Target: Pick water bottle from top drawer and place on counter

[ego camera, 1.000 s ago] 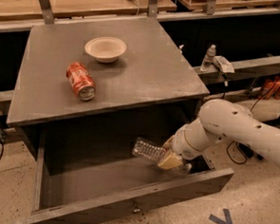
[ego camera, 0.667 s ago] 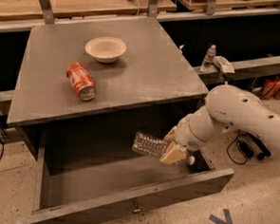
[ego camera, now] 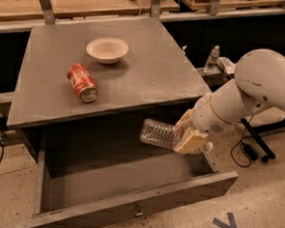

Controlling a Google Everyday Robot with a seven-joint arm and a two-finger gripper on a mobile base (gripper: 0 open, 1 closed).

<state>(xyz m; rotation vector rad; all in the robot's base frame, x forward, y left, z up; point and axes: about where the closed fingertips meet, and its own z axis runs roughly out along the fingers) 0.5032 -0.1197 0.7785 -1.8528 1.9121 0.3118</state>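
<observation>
Camera view: tool (ego camera: 186, 134) clamped on water bottle (ego camera: 158, 134) near cap end, bottle held sideways over open top drawer (ego camera: 141, 205), just under table (ego camera: 150, 68) front edge (soda can (ego camera: 82, 82) & bowl (ego camera: 107, 49) up top). Pick looks done; left: raise, set on table.

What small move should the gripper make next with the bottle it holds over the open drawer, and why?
Probably raise the gripper straight up. It is shut on the water bottle, which hangs sideways over the open top drawer but below the counter edge. The bottle likely has to clear that edge before it can be carried over the top.
</observation>
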